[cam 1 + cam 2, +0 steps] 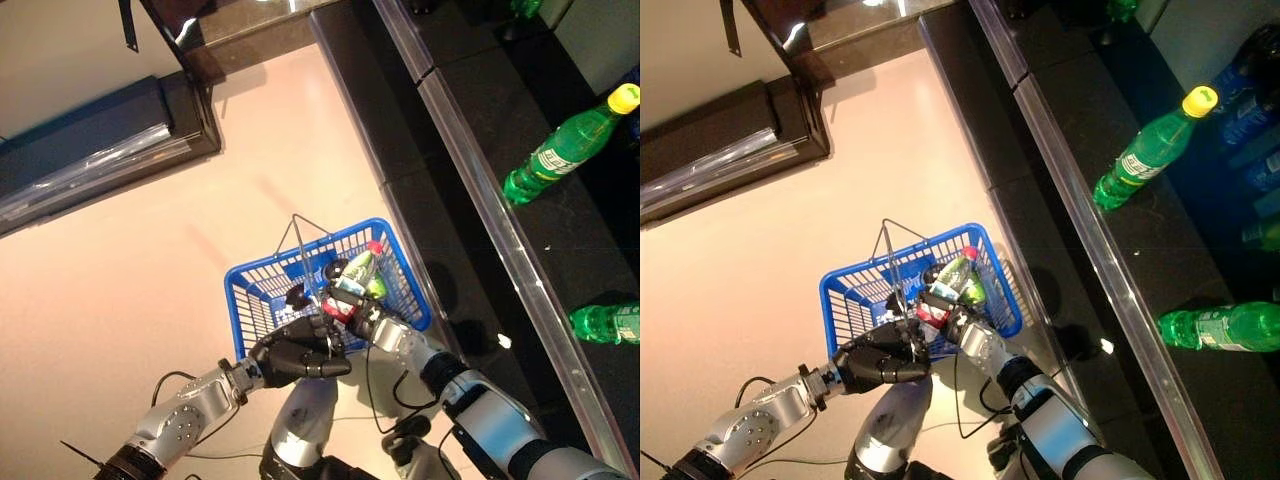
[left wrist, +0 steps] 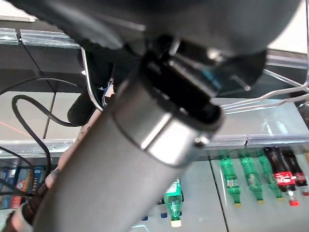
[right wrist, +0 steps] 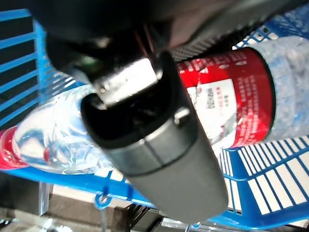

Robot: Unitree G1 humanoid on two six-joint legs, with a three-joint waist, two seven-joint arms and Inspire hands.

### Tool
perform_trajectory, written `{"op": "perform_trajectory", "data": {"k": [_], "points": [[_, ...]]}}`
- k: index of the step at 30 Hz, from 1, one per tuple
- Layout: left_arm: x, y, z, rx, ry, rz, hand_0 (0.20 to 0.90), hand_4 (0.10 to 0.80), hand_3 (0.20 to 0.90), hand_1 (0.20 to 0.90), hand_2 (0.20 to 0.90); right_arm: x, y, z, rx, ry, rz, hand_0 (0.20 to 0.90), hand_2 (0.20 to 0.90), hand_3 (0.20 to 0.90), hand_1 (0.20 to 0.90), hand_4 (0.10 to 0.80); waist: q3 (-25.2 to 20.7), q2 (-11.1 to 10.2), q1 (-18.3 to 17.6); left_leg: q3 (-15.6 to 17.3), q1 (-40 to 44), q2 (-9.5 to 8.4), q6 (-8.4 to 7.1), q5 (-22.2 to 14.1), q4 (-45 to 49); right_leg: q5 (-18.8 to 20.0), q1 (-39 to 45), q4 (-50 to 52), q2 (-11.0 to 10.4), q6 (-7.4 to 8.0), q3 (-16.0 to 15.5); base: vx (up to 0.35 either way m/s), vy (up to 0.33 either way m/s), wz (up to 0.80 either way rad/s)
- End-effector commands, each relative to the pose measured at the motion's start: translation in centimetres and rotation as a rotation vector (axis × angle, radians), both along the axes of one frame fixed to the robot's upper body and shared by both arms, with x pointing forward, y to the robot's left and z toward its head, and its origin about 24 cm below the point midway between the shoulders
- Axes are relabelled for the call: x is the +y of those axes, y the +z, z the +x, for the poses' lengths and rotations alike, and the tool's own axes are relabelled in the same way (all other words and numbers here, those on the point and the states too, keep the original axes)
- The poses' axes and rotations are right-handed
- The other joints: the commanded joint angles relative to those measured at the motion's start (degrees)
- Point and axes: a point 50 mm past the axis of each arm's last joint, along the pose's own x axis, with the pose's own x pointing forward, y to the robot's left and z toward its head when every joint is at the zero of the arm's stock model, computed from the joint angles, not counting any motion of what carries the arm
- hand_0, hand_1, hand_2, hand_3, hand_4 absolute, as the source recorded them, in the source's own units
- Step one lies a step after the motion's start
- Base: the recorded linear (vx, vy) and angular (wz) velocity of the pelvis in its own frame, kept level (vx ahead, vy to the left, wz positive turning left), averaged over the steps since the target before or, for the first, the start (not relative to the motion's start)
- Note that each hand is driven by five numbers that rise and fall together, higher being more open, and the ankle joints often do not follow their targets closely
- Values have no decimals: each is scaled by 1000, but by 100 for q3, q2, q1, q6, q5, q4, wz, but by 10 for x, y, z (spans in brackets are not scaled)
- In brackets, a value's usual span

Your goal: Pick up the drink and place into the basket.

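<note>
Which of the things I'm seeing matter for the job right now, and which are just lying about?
In play:
blue basket
clear bottle with red label, held over the basket
right hand on that bottle
left hand at the basket's wire handle

Lying about:
green bottles on the black counter

A pale, pinkish-beige smooth floor [image 1: 150, 270] fills most of the head views. Along its right side runs a long black shelf unit [image 1: 470, 120] edged with a shiny metal rail [image 1: 500, 215]. At the upper left stands a dark brown low cabinet [image 1: 95, 135] with a glossy clear front strip, and light glints off a dark surface beside it.
</note>
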Motion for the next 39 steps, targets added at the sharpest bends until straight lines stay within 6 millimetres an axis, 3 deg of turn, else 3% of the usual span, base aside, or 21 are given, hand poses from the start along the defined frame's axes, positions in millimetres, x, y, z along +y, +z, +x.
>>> {"op": "perform_trajectory", "data": {"k": [1, 14, 21, 30, 33, 39], "points": [[-66, 127, -25, -540, -463, -597, 300, 100, 200, 300, 300, 55, 30, 5, -54, 113, 204, 900, 900, 900, 900, 800, -130, -105, -5, 211, -218, -167, 478, 70, 169, 470, -313, 275, 59, -424, 372, 5, -26, 5], [-70, 130, -22, -545, -452, -594, 300, 100, 200, 300, 300, 45, 31, 10, -87, 51, 248, 900, 900, 900, 900, 800, -111, -187, -85, 315, -230, -59, 474, 43, 194, 492, -438, 377, 76, -411, 391, 0, 0, 0], [-64, 124, -17, -539, -370, -566, 300, 100, 200, 300, 300, 27, 37, 12, -199, 31, 288, 900, 900, 900, 900, 800, -144, -247, -250, 423, -235, 4, 469, 40, 204, 490, -536, 459, 73, -416, 420, 0, 0, 0], [-26, 98, -9, -523, -128, -505, 300, 100, 200, 300, 300, -8, 47, -22, -452, 83, 331, 900, 900, 900, 900, 800, -76, -465, -676, 644, -177, 161, 455, -20, 182, 412, -665, 528, 164, -406, 584, -28, -21, -11], [-13, 87, -10, -515, -27, -494, 300, 100, 200, 300, 300, -20, 52, -43, -575, 125, 370, 900, 900, 900, 900, 800, -159, -610, -873, 760, -49, 256, 470, -28, 83, 419, -658, 433, 263, -389, 663, 5, -66, -18], [-4, 70, -9, -459, 94, -452, 300, 100, 200, 300, 300, -41, 70, -59, -701, 146, 390, 900, 900, 900, 900, 800, -394, -756, -1151, 931, 206, 386, 440, -52, -14, 428, -526, 234, 410, -388, 828, 24, -47, -15]]}}
